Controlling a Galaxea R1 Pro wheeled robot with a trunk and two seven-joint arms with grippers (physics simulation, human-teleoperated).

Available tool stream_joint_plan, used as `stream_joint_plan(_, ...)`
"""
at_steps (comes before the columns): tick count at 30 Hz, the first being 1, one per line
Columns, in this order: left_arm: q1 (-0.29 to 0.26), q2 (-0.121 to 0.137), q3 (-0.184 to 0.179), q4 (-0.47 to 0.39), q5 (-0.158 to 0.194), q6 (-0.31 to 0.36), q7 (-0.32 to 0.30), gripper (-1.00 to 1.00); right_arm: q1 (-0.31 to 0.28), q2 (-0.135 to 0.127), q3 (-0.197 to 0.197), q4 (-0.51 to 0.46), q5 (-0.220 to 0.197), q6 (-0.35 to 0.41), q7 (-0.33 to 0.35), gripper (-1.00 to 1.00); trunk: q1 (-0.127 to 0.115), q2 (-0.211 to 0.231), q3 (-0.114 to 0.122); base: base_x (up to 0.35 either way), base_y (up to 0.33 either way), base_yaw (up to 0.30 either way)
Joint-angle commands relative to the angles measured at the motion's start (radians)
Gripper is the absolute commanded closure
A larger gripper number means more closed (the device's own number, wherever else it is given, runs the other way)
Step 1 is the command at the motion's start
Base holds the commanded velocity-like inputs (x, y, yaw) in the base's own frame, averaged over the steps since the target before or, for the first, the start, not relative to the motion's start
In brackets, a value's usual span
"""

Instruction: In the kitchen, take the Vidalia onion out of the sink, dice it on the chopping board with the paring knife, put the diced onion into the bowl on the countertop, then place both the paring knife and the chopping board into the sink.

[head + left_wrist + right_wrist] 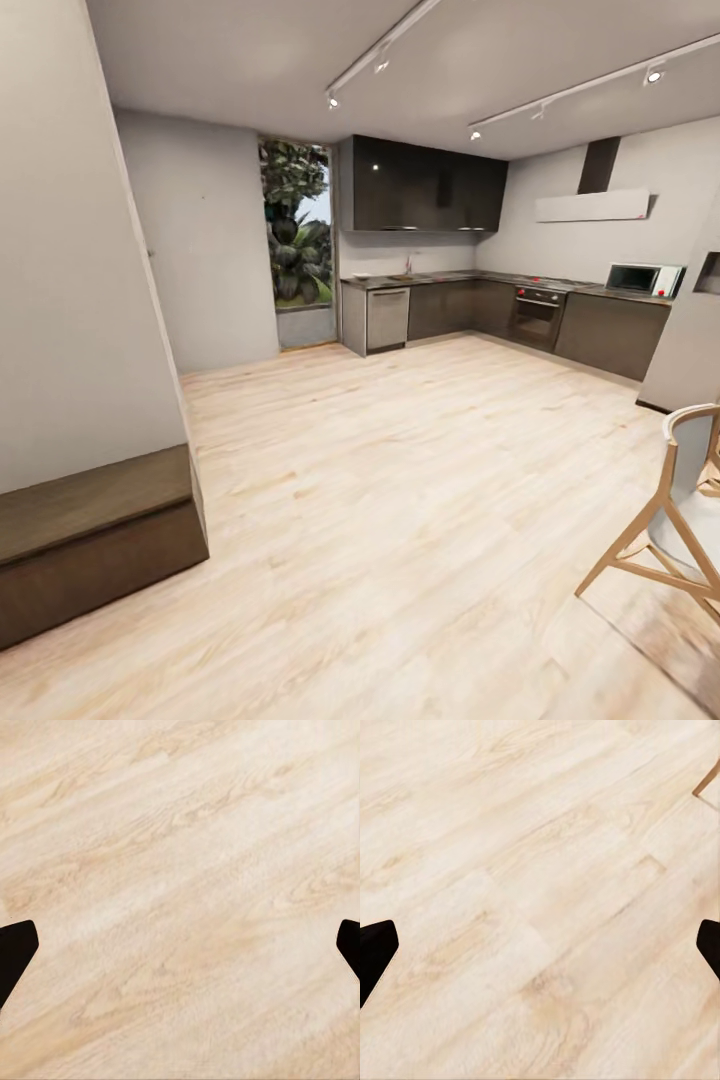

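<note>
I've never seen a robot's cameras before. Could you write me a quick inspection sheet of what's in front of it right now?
Surface: pale wood floor stretches from the robot to the far kitchen; grey countertop runs along the far cabinets.
Job's things: too far to make out; a tap on the countertop suggests where the sink is.
Clutter: wooden chair at the right; dark low bench at the left.
Hands: left hand and right hand both open, fingertips wide apart, holding nothing, pointing at the floor.
Cables: nothing seen.
Surroundings: oven, microwave, dishwasher, dark wall cabinets, window with plants, ceiling track lights.
</note>
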Motion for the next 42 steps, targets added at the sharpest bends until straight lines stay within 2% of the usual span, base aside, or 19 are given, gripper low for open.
stream_joint_plan(1,0.0,0.0,0.0,-0.001,0.0,-0.002,0.0,-1.0,0.0,0.001,-0.002,0.0,-0.001,-0.003,0.0,-1.0,0.001,0.0,-0.001,0.345,0.0,0.0)
stream_joint_plan(20,0.0,0.0,0.0,-0.001,0.0,-0.002,0.0,-1.0,0.0,0.0,-0.002,0.0,-0.001,-0.004,0.0,-1.0,0.001,0.0,-0.001,0.345,0.0,-0.013)
stream_joint_plan(42,0.0,0.0,0.0,-0.001,0.0,-0.002,0.0,-1.0,0.0,0.001,-0.002,0.0,-0.001,-0.004,-0.001,-1.0,0.001,0.0,-0.001,0.345,0.0,-0.251)
